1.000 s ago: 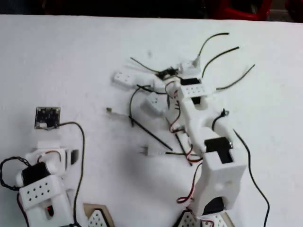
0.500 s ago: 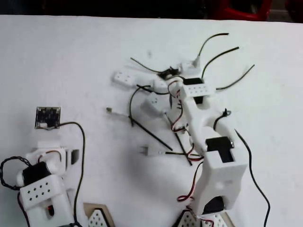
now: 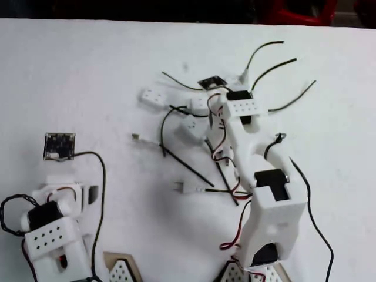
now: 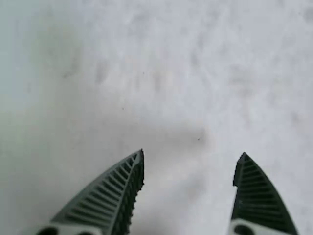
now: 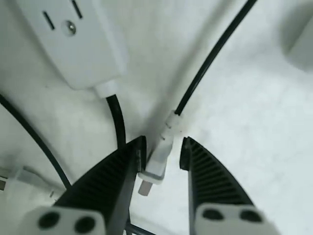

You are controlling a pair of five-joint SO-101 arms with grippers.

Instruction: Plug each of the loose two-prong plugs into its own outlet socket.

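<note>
My right gripper [image 5: 162,147] is open by a narrow gap and straddles a white two-prong plug [image 5: 157,159], whose black cord [image 5: 210,61] runs away from it. A white outlet socket [image 5: 78,39] with its own black cord lies just beyond. From above, the right gripper [image 3: 214,83] sits among the cords at the far middle of the table. White outlet sockets [image 3: 154,96] [image 3: 191,126] lie beside it. Another loose plug [image 3: 183,187] lies nearer the front, beside the right arm. My left gripper [image 4: 188,161] hangs open over bare table, and the left arm [image 3: 50,226] is folded at the front left.
Several black cords [image 3: 276,64] fan out behind the right arm, and another [image 3: 182,161] crosses the middle. A small black square board [image 3: 59,145] with a cable at the left is my left arm's wrist camera. The table's far edge [image 3: 117,20] runs along the back.
The right arm has pushed a little farther toward the back of the table, bringing its gripper up among the cords. The left arm has kept still.
</note>
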